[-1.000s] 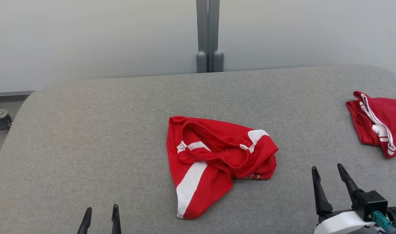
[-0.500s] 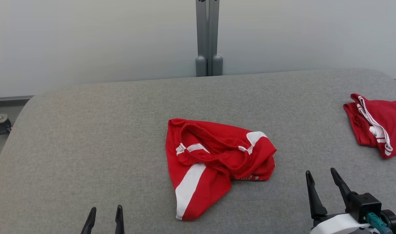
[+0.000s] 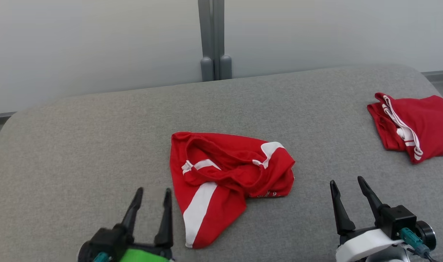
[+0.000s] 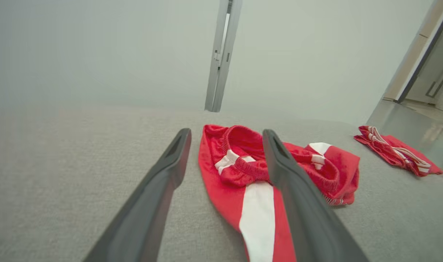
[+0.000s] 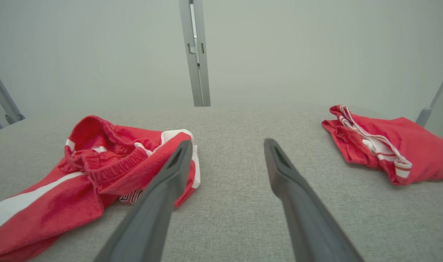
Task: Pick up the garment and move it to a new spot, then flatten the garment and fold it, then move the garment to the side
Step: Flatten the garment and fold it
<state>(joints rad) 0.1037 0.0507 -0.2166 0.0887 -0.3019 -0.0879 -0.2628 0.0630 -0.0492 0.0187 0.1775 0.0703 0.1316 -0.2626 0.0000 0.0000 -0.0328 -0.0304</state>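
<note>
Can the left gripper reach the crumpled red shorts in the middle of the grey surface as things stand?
Probably yes. The left gripper is open, pointing at the near left edge of the crumpled red shorts, and only bare grey surface lies between them; nothing blocks the way.

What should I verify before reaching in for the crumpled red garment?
1. Left gripper: jaws apart, empty: ok.
2. Right gripper: jaws apart, empty: ok.
3. Crumpled garment lies untouched between the grippers: ok.
4. Garment flat: not ok, bunched up.
5. Bare table left of it for a new spot: ok.
6. Folded red garment at far right lies apart: ok.
</note>
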